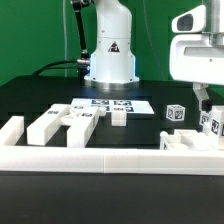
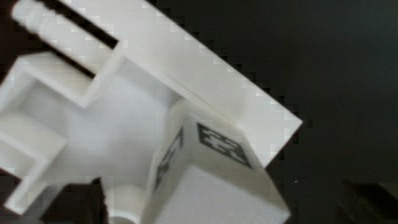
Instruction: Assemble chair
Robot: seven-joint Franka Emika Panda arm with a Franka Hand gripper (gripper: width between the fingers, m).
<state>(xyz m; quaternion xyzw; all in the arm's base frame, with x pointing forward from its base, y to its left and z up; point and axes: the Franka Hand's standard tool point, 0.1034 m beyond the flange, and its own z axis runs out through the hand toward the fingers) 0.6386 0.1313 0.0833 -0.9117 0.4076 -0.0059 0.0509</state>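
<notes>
Done: matte-white blocky chair section (image 1: pixel 193 140), seemingly partly joined, at the exterior view's right.
Left: loose white chair bars and posts (image 1: pixel 60 122), unattached, at the exterior view's left.
Gripper: two-finger gripper (image 1: pixel 205 100) above that section; it is open and holds nothing.

The black table (image 1: pixel 30 95) bears the robot base (image 1: pixel 108 68) at the back, with the marker board (image 1: pixel 112 103) lying flat just before it. A long white rail (image 1: pixel 110 160) runs along the front. Behind the rail, chair pieces (image 1: pixel 50 125) lie on the exterior view's left, a small block (image 1: pixel 118 117) near the middle, and a tagged cube (image 1: pixel 175 113) on the right.
</notes>
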